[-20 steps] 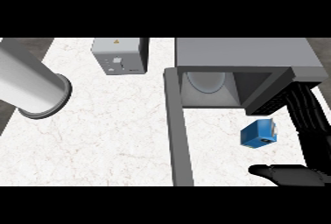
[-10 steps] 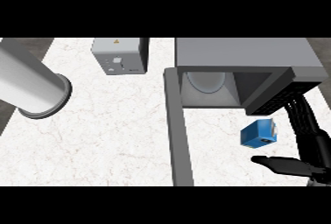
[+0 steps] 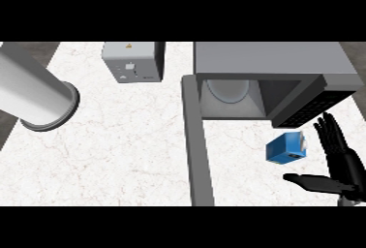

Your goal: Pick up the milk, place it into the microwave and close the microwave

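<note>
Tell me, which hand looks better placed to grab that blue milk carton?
The right hand: it is open just right of the milk carton, thumb reaching underneath. Of the left arm nothing shows.

right hand (image 3: pixel 342 164) open beside milk (image 3: pixel 287 147), microwave (image 3: pixel 271 77) open

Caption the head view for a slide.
Open right hand beside the blue milk carton, below the open microwave.
</note>
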`<state>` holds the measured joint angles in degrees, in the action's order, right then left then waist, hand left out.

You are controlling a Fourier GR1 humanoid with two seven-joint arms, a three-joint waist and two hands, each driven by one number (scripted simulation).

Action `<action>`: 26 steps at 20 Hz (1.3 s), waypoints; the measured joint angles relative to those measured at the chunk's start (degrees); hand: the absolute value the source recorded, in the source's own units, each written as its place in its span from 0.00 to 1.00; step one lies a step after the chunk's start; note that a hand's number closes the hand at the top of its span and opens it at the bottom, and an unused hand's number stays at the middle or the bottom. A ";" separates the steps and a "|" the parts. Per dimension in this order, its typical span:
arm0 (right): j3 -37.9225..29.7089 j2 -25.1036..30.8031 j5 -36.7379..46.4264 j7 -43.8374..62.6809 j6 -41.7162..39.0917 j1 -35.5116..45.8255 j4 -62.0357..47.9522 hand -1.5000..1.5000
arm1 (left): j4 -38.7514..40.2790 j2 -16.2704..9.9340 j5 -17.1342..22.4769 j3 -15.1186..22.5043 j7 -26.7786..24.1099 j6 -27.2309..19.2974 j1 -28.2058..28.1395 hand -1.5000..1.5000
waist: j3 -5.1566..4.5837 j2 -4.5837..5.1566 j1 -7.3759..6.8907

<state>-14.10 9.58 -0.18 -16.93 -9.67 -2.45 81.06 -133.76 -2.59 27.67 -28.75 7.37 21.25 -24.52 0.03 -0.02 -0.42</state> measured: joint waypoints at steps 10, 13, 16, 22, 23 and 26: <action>-0.84 1.28 3.24 -12.71 0.39 5.50 -17.27 0.00 | 0.65 1.01 2.20 -3.63 -0.39 4.01 -0.98 0.00 | -0.02 0.00 -0.16; -1.12 1.49 4.06 -15.57 1.65 7.26 -21.28 0.00 | 0.49 1.33 2.50 -3.92 0.24 3.96 -0.93 0.00 | -0.10 -0.13 -0.04; -1.07 1.72 5.45 -19.81 2.62 8.36 -26.63 0.00 | 0.62 1.05 3.00 -4.16 0.88 3.85 -0.40 0.00 | -0.08 -0.08 -0.08; -1.91 3.01 6.31 -27.94 3.12 13.11 -36.99 1.00 | 0.64 1.45 3.08 -3.82 0.13 4.55 -0.88 0.00 | -0.39 -0.43 0.15; -2.19 3.15 6.36 -30.01 3.05 13.88 -39.07 1.00 | 0.59 1.58 3.09 -3.79 0.09 4.70 -0.95 0.00 | -0.48 -0.51 0.08; -1.66 3.31 7.08 -33.95 2.42 15.30 -42.58 1.00 | 0.54 1.68 3.08 -3.54 0.45 4.88 -0.91 0.00 | -0.48 -0.50 0.12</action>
<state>-15.76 12.90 6.89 -50.88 -7.25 12.84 38.48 -133.22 -0.91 30.75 -32.29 7.81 26.13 -25.42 -0.45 -0.53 -0.30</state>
